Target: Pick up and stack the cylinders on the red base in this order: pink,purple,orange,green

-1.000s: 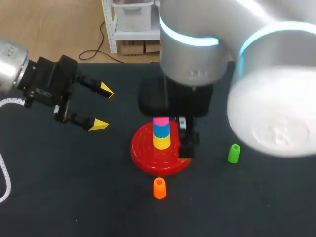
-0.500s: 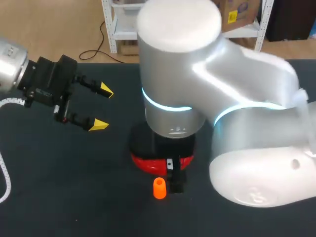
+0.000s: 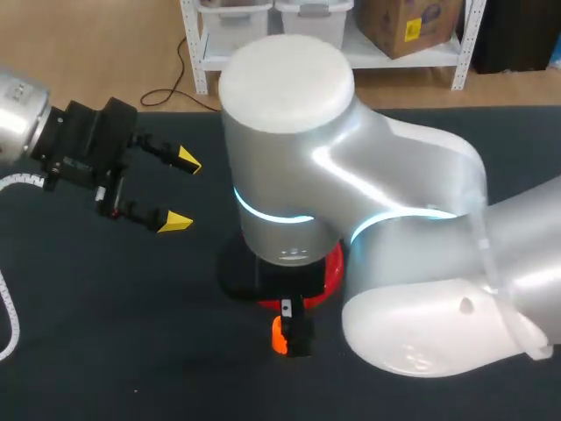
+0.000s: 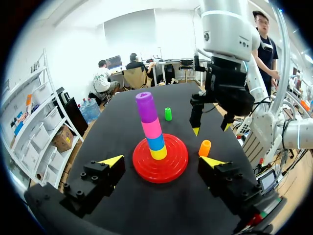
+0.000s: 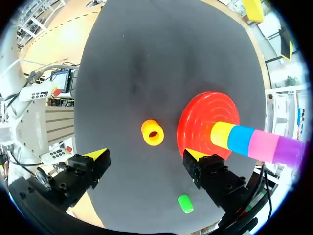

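The red base [image 4: 171, 164] carries a post stacked yellow, blue, pink [image 4: 151, 128] and purple [image 4: 145, 106] on top. An orange cylinder [image 5: 152, 132] stands upright on the black table just in front of the base. My right gripper [image 5: 145, 154] hangs open above it, nothing between its fingers. In the head view the right arm hides the stack, and only a bit of the orange cylinder [image 3: 278, 335] and the base's rim [image 3: 331, 270] show. A green cylinder [image 5: 185, 203] stands apart to the right. My left gripper [image 3: 175, 189] is open and empty, at the left.
The black table [image 3: 131, 333] has free room at the front left. My right arm's big white body [image 3: 351, 219] spans the middle of the head view and covers the table's right half.
My right arm has swung from over the stack toward the table's front, and its open gripper now hangs over the orange cylinder. The left arm has not moved.
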Available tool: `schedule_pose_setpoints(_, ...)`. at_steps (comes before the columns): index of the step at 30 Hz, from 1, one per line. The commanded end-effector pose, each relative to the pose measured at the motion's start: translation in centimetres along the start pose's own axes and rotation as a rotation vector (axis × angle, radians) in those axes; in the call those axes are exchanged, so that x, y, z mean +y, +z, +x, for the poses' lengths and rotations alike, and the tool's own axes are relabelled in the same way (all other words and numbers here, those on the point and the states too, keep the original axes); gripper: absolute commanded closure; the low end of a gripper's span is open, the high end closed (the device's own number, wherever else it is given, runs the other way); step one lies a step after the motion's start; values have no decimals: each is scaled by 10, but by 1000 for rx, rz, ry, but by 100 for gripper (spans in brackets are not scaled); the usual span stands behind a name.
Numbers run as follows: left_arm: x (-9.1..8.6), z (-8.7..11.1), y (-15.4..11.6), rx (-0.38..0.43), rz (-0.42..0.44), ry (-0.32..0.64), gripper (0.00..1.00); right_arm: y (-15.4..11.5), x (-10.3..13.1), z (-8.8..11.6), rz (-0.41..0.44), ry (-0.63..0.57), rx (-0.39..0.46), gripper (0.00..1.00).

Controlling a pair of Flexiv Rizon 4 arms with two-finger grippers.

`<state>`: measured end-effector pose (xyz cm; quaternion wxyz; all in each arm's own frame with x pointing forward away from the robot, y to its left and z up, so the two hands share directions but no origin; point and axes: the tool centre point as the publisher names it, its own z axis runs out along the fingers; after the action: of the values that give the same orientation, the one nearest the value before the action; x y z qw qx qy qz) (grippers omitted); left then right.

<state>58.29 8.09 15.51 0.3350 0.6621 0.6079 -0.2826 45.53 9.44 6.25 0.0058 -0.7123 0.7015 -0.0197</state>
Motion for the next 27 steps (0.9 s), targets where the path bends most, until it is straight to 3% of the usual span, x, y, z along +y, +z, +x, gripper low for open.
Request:
schedule_pose_setpoints(1,0,2,0,-5,-2,3,0,7,-6,-7,-15,11,1,0)
schedule_pose_setpoints(18,0,2,0,-5,-2,3,0,31,-12,-16,-13,45,-4,0)
schedule_pose_setpoints(27,0,2,0,-5,-2,3,0,30,-6,-17,12,26,-12,0)
